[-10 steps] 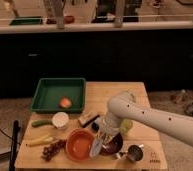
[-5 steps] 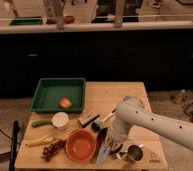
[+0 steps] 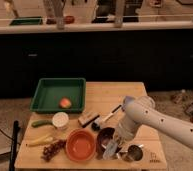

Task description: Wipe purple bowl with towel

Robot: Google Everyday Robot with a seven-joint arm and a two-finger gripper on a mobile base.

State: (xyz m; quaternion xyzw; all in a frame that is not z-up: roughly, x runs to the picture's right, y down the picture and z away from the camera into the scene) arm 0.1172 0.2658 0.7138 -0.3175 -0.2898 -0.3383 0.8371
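The purple bowl (image 3: 104, 137) sits on the wooden table (image 3: 115, 97) near the front, right of the orange bowl (image 3: 80, 145). My white arm reaches in from the right and bends down over it. My gripper (image 3: 113, 144) is at the bowl's right front rim, shut on the pale grey towel (image 3: 110, 149). The towel hangs down onto the bowl's front edge. The right part of the bowl is hidden by the arm.
A green tray (image 3: 50, 92) holding an orange fruit (image 3: 65, 103) stands at the back left. A white cup (image 3: 60, 119), brush block (image 3: 86, 119), black-headed brush (image 3: 104, 119), metal cup (image 3: 134, 153), cucumber (image 3: 40, 123), banana (image 3: 40, 141) and grapes (image 3: 52, 149) lie around the bowls.
The gripper with the towel moved to the right along the purple bowl's front rim. The bowls have not moved.
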